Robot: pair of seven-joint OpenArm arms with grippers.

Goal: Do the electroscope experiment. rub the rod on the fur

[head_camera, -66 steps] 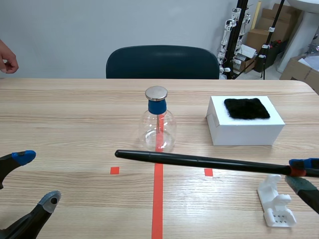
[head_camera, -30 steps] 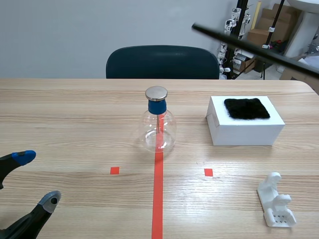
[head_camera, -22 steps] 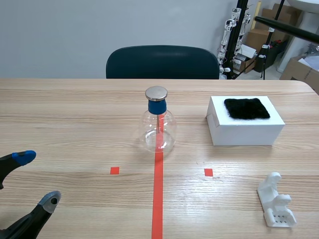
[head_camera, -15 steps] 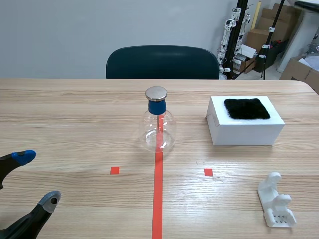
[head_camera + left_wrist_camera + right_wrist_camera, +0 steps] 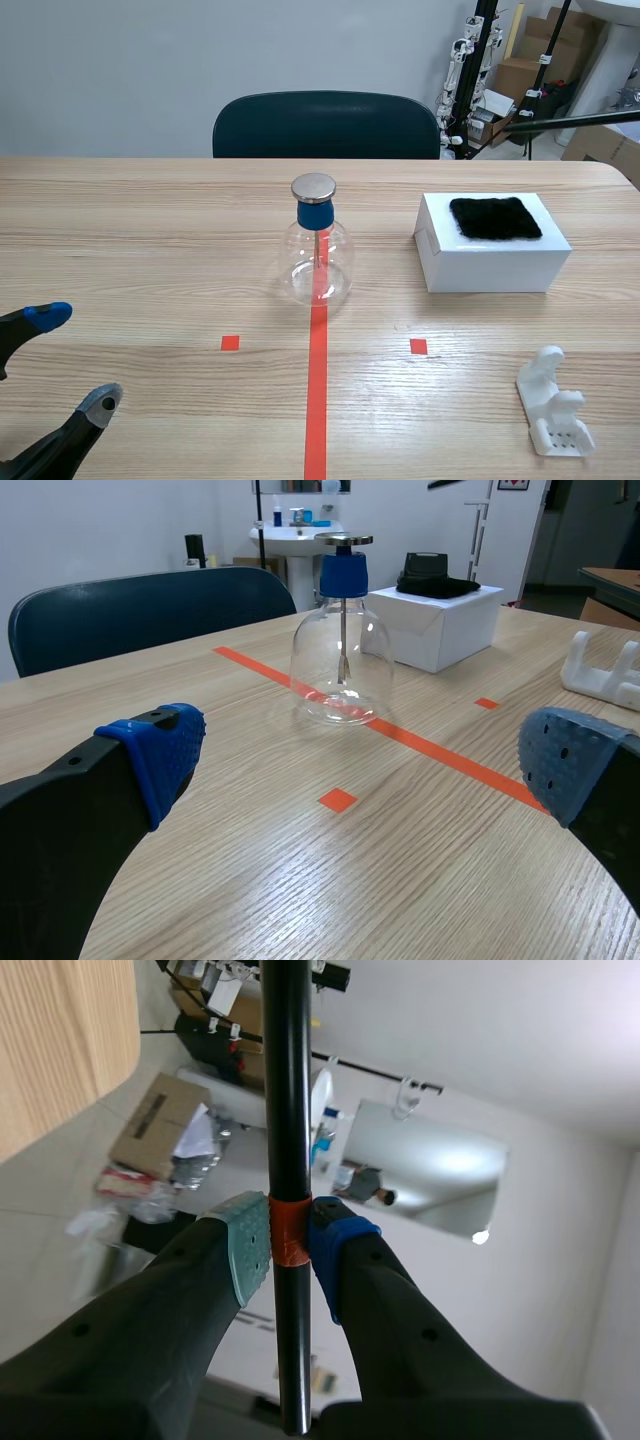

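Right now the right pincer point(image 5: 290, 1250) is clenched on the black rod point(image 5: 287, 1080), its pads squeezing the rod's orange-red band. From the scene view only a stretch of the rod shows, high at the right edge. It is well above the fur point(image 5: 495, 217) and touches nothing. The fur is a black patch lying on top of the white box point(image 5: 490, 268), which stands on the table point(image 5: 150, 230) right of the electroscope flask point(image 5: 316, 250). The left pincer point(image 5: 365, 765) is released, fingers spread wide, low over the near table with the flask ahead of it. A white holder point(image 5: 555, 405) sits at the near right. Picking up the rod looks done. Rubbing has not begun, so the rod must come down onto the fur.
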